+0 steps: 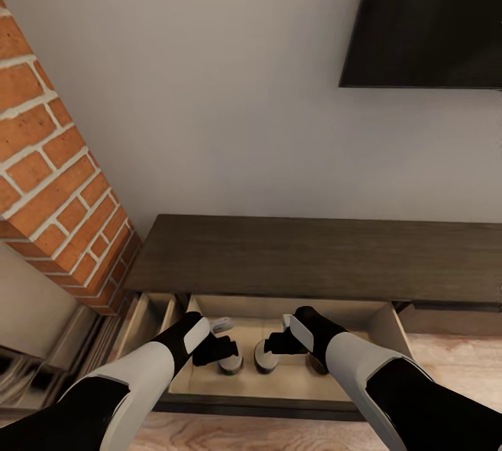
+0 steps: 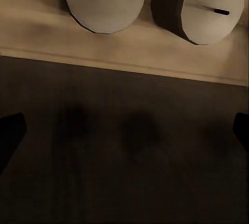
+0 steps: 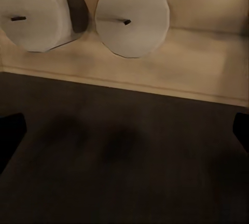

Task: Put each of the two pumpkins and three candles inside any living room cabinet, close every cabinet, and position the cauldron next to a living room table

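Hovering over the pulled-out drawer of the long dark-brown wooden cabinet (image 1: pixel 314 256), both my grippers sit low, about 6 o'clock in the head view. Left gripper (image 1: pixel 222 348): jaws apart, nothing between them. Right gripper (image 1: pixel 275 343): likewise apart, holding nothing. Two stubby grey-brown candles with pale tops, one (image 1: pixel 231 360) beside the other (image 1: pixel 265 357), stand upright on the pale drawer floor between my grippers.

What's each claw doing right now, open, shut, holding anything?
Left claw: open, holding nothing, above the open drawer by a candle.
Right claw: open, empty, over the same drawer.
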Controlling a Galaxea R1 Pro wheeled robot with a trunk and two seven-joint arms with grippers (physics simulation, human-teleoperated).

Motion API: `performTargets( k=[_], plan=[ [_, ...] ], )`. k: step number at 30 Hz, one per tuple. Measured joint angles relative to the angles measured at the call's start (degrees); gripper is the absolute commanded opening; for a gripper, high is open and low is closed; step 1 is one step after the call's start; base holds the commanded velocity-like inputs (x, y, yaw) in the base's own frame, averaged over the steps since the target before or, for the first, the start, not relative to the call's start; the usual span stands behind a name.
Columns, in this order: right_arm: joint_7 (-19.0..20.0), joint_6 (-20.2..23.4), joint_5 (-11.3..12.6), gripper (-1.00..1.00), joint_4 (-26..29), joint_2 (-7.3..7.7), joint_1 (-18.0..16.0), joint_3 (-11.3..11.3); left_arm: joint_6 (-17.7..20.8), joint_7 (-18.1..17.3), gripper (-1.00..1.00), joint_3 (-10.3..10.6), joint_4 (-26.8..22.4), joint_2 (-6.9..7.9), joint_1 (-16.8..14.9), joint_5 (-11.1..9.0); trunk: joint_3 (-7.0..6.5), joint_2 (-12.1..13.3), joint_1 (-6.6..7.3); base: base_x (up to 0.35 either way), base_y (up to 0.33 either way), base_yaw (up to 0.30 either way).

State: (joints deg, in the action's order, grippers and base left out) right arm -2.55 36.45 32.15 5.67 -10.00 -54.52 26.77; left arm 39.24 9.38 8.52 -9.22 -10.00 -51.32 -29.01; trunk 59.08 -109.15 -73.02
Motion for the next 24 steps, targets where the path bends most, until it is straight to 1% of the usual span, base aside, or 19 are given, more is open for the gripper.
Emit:
performTargets(
  k=[6,24],
  plan=[
    [0.0,0.0,0.0,1.00,0.0,0.00,0.0,0.0,0.1,0.0,1.00,0.0,0.0,0.00,0.0,0.0,-1.35,2.4,1.32,0.000,0.000,0.000],
    [0.0,0.1,0.0,1.00,0.0,0.00,0.0,0.0,0.1,0.0,1.00,0.0,0.0,0.00,0.0,0.0,-6.17,9.6,5.27,0.000,0.000,0.000]
  ],
)
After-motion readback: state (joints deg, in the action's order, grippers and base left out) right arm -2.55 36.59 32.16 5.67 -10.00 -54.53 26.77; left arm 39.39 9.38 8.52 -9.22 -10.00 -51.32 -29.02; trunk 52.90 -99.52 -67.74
